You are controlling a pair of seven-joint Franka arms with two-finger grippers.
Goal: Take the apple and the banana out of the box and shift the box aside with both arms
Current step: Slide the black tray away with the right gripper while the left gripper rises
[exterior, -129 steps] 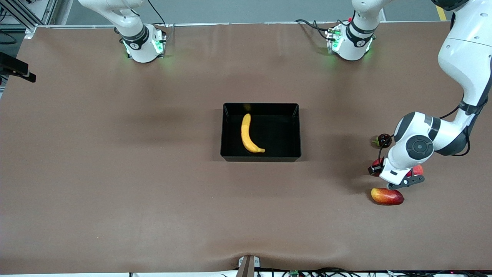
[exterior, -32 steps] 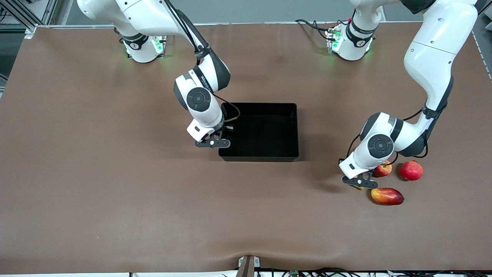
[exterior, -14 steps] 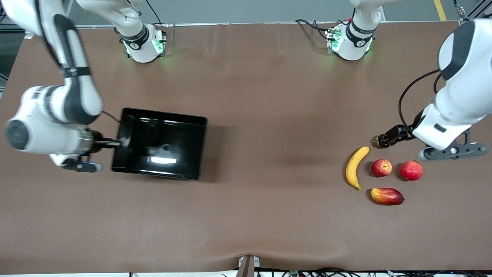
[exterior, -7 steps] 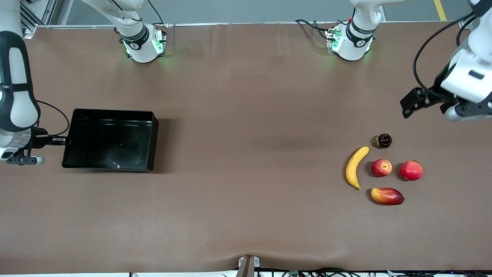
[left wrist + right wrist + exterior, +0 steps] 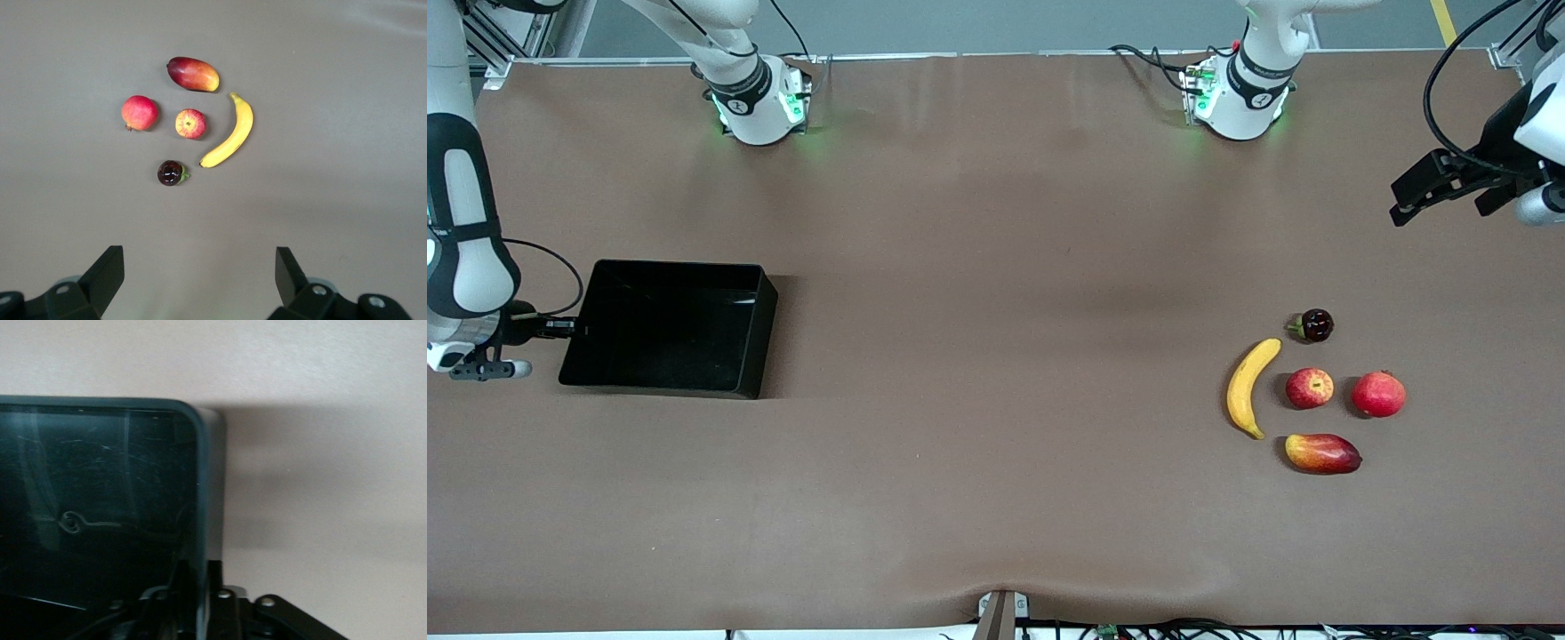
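- A plain red round fruit point(image 5: 1378, 395) was seen toward the left arm's end.
- An oblong mango point(image 5: 1322, 453) lay nearer the camera.
- A small dark fruit point(image 5: 1314, 325) sat farther off.

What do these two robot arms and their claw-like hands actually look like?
Both arms are glossy white, rounded segments joined by dark grey bands, with thin black cables looping near the wrists. Each base glows green and carries a dark collar. The left gripper and right gripper are black, each with two flat fingers; the wrist housings show round screw heads.
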